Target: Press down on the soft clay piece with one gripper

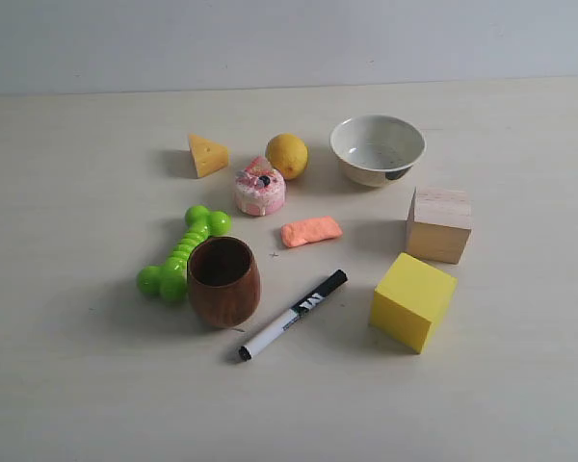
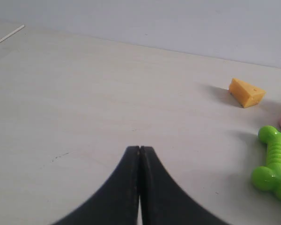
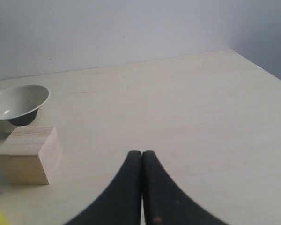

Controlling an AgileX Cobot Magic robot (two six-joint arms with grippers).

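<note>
We are seeing the soft clay piece [image 1: 311, 232] lying flat on the surface [image 1: 96, 385] near the middle of the spread, with open room around it. The pink-and-white cake-like piece [image 1: 260, 187] is sitting just beyond it, the marker [image 1: 293, 315] is lying nearer the camera, and the wooden block [image 1: 439, 224] is standing off to its right; none of them is touching it. Neither wrist view is showing the clay.

We are judging it to be light and yielding. Its lumpy matte skin suggests putty that will dent under a modest push and may cling a little to whatever is meeting it. Being so light, it is likely to skid or roll if pushed from the side or near an end. We are therefore favouring a straight descent onto the middle of its top face, where the lump is looking broadest.

The left gripper [image 2: 139, 149] is showing its two fingers pressed together with nothing between them, hovering over bare surface well away from the green dumbbell toy [image 2: 273, 161]. The right gripper [image 3: 141, 153] is likewise closed and empty, off beyond the block. Closed fingers are making a blunt tip that suits pressing, so no grasp is needed.
</note>
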